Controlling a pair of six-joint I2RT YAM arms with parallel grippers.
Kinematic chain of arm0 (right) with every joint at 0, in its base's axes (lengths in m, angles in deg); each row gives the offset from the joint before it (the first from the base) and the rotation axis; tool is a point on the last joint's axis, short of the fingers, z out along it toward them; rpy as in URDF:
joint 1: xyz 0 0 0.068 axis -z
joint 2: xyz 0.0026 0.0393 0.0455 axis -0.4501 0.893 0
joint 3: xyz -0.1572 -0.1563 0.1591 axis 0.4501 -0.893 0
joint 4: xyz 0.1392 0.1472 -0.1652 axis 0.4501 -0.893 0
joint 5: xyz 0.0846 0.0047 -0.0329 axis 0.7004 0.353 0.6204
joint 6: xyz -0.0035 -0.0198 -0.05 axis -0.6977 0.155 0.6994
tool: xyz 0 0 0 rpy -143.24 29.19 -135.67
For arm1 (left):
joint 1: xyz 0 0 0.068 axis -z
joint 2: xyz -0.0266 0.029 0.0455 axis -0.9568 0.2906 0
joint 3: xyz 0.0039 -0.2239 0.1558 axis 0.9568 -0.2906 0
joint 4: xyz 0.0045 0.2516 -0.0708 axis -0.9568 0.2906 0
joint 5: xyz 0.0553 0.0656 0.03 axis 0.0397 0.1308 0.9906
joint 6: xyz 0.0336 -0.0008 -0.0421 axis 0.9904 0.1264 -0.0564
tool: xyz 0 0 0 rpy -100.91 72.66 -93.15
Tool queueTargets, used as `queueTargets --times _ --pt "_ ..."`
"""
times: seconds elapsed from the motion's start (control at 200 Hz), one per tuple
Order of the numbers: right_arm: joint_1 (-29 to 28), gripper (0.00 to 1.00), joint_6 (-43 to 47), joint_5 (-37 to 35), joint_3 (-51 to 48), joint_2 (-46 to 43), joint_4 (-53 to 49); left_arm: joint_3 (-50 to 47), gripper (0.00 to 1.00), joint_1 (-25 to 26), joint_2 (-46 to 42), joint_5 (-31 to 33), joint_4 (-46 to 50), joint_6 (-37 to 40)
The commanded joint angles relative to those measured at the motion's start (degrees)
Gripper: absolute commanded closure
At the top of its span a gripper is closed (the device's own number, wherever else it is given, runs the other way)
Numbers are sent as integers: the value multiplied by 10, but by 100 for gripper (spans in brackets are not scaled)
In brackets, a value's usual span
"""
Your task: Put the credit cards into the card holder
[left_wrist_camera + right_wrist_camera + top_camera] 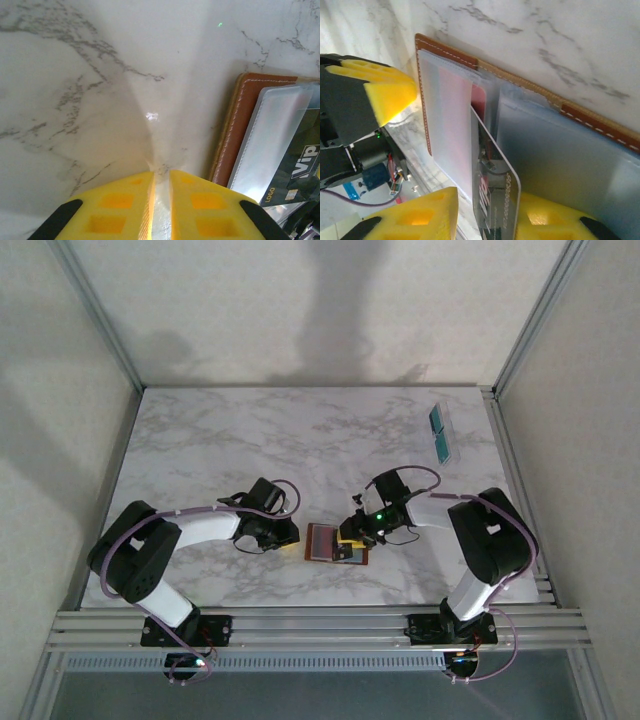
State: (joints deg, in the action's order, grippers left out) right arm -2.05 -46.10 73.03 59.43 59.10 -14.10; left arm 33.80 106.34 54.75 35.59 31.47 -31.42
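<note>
Right gripper point(485, 220) holds card point(496, 192) at card holder point(600, 127), left gripper point(160, 182) alongside.

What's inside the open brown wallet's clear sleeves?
A red plastic card shows through one clear sleeve of the tan-brown leather wallet. The right gripper holds a black VIP-printed card edge-on beside it; its leading edge is hidden. Anything under the sleeves is covered.

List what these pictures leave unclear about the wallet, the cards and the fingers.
Top view: the right gripper covers part of the card holder; what it holds is too small to see.
Right wrist: the held card, between the fingers, is blurred and cut off by the bottom edge; overlapping clear sleeves hide whether its tip sits in a pocket.
Top view: the teal cards in the clear tray are too small to count.
</note>
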Motion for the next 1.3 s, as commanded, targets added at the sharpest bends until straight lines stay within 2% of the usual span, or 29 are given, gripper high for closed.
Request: queueTargets --times 0.0,0.03,0.09,0.12,0.225,0.601,0.816,1.051,1.296 --pt "-4 71 1 -41 10 -17 -52 -2 85 13 28 -32 -14 13" --pt "-4 73 -2 -44 8 -19 -48 0 85 14 29 -37 -13 17" --pt "-4 88 -7 -43 10 -18 -43 6 86 18 32 -41 -12 21" --pt "-4 91 -9 -43 11 -16 -42 9 86 20 33 -45 -12 23" --pt "-7 92 -19 -49 7 -15 -31 23 86 29 37 -63 -14 27" --pt "-9 95 -49 -58 -4 -1 12 34 87 59 48 -61 -26 20" --pt "-9 86 -65 -60 -15 1 21 41 88 65 58 -55 -28 16" --pt "-10 67 -26 -108 1 -28 -68 44 90 65 62 -33 -6 24" --pt "-9 66 3 -138 30 -35 -137 40 92 65 64 -34 -13 19"
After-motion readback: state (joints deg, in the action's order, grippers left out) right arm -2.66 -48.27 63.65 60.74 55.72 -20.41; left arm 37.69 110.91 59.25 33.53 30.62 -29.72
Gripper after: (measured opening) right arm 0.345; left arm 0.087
